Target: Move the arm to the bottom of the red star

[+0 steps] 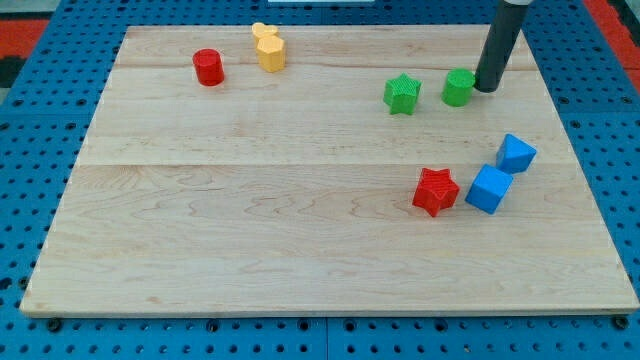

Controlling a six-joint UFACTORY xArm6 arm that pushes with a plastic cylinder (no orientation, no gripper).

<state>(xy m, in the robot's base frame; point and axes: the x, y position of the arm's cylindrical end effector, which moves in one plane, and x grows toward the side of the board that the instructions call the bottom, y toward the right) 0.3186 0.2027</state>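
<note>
Currently moving at upper right of the wooden board (250, 250): my tip (487, 88), a plain rod without jaws, touching the green cylinder (459, 87). Well below it, toward lower right, the red star (435, 191), just beside a blue cube (489, 189).

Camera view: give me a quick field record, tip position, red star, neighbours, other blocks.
tip: my tip at the view's upper right, against the right side of the green block
red star: right of centre, well below the tip toward the view's bottom
beside star: blue cube on its right, close; second blue block up and right
other blocks: green star; red cylinder; yellow block
goal spot: below the red star, tip not there yet
</note>
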